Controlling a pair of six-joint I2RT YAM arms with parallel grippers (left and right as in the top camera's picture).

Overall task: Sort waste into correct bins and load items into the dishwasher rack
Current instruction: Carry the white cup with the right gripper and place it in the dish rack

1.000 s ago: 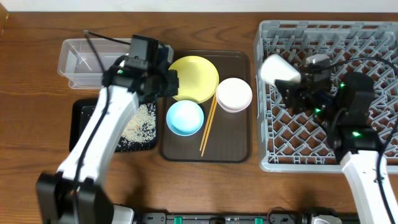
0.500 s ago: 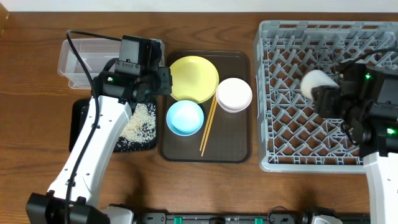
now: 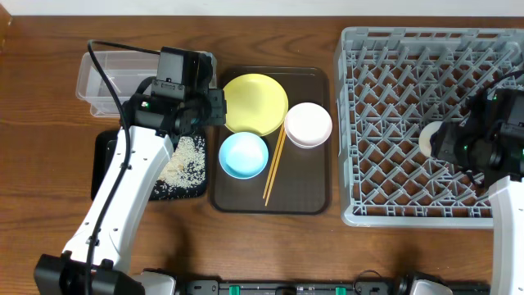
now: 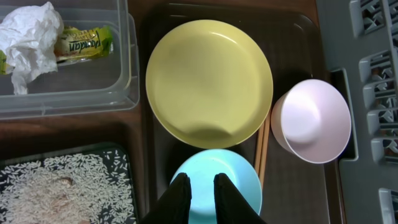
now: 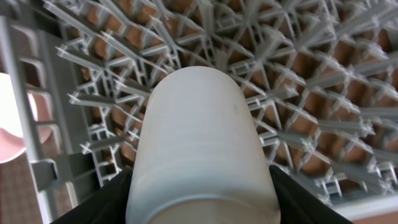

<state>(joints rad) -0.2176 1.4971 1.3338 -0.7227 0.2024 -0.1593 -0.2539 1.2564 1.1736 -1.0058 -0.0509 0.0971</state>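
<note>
My right gripper (image 5: 199, 200) is shut on the pale cup (image 5: 199, 143), which lies on its side just above the grid of the grey dishwasher rack (image 5: 298, 81). From overhead the cup (image 3: 427, 139) is at the rack's (image 3: 393, 74) right-middle. My left gripper (image 4: 201, 179) hovers by the yellow plate's left rim with its fingers a narrow gap apart and nothing between them. The yellow plate (image 3: 255, 103), white-pinkish bowl (image 3: 308, 124) and chopsticks (image 3: 274, 168) rest on the brown tray. The tissue (image 4: 28, 37) and wrapper (image 4: 84, 42) lie in the clear box (image 3: 106, 78). Rice (image 3: 187, 160) covers the black tray (image 3: 106, 156).
The dark brown serving tray (image 3: 315, 188) sits between the two bins and the rack. The rack's near wall (image 3: 409, 215) stands close to the table's front edge. My left arm's cable (image 3: 123, 49) arcs over the clear box.
My right gripper has carried the cup from the rack's left edge rightward and down toward the grid. The left arm shifted slightly toward the back a second ago, then held still.
</note>
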